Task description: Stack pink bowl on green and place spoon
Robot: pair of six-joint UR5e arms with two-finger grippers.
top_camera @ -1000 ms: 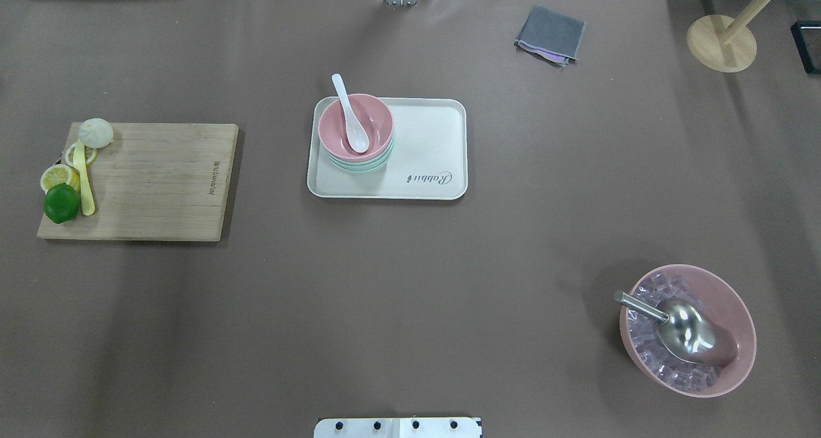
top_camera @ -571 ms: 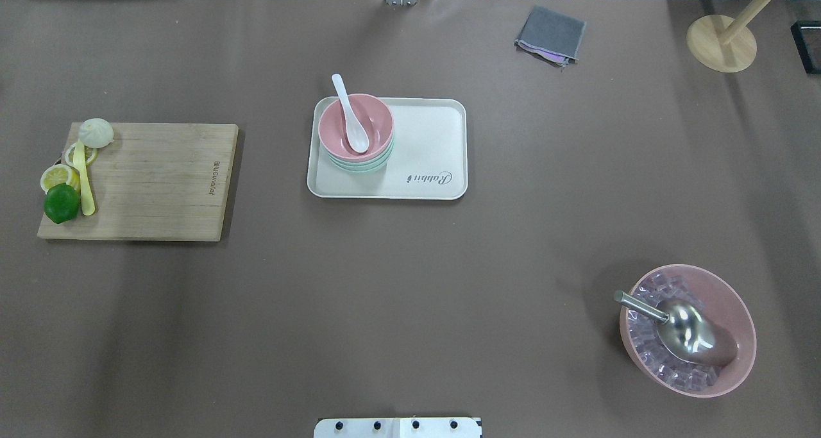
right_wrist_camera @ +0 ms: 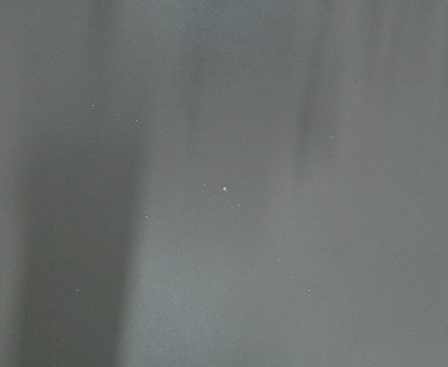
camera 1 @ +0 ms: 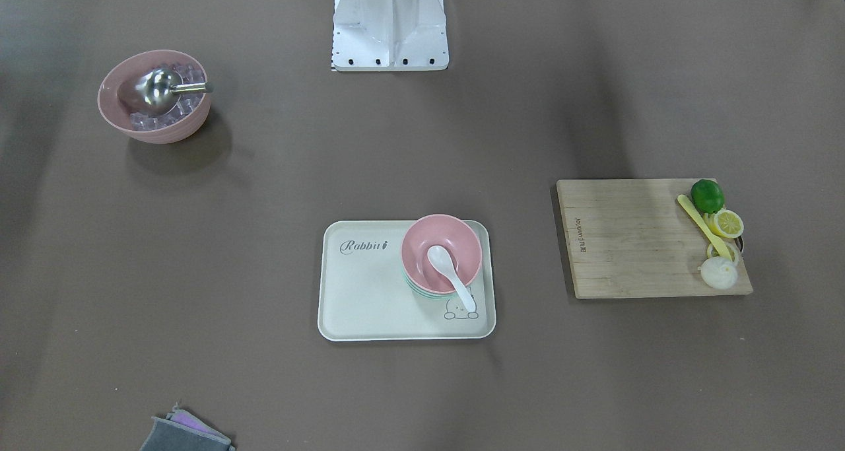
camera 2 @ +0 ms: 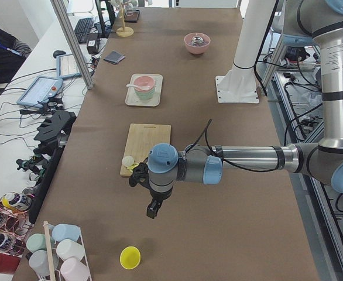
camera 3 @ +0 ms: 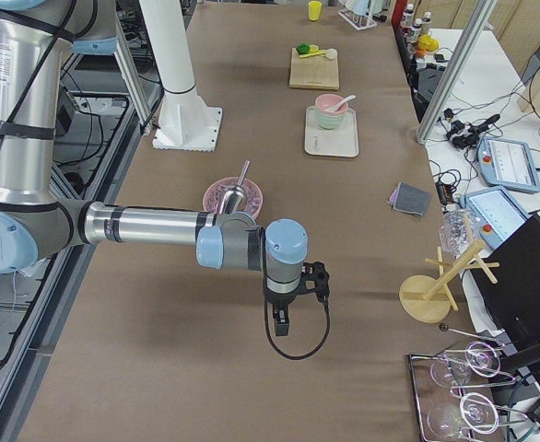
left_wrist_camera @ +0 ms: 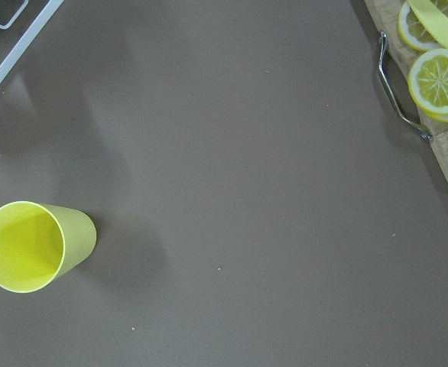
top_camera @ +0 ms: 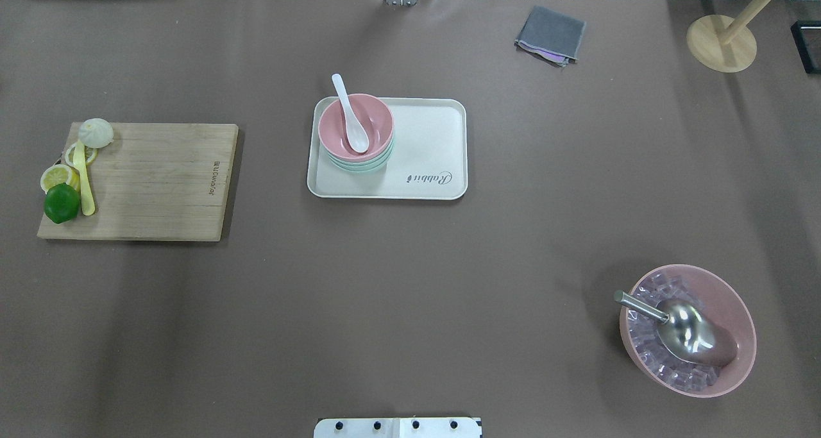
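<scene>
Change against the overhead pictures of a second ago is nil. The pink bowl [top_camera: 356, 125] sits nested on the green bowl [top_camera: 362, 165] at the left end of the tray [top_camera: 430, 136], a little above the frame's centre. The white spoon [top_camera: 351, 116] lies with its scoop inside the pink bowl, its handle leaning over the rim toward the upper left.

In the exterior left view the near arm reaches level from the right edge to mid-frame. Its wrist is bent so that the left tool [camera 2: 152, 211] points down over bare bench [camera 2: 230, 234], between the cutting board [camera 2: 151, 143] above and the yellow cup [camera 2: 130, 257] below.

In the exterior right view the near arm stretches level from the left edge to mid-frame. The right tool [camera 3: 282, 324] hangs downward over bare bench, lower in the frame than the ice bowl [camera 3: 254, 198].

Both tools are well apart from the tray. Whether either is open or closed cannot be told from these side views.
</scene>
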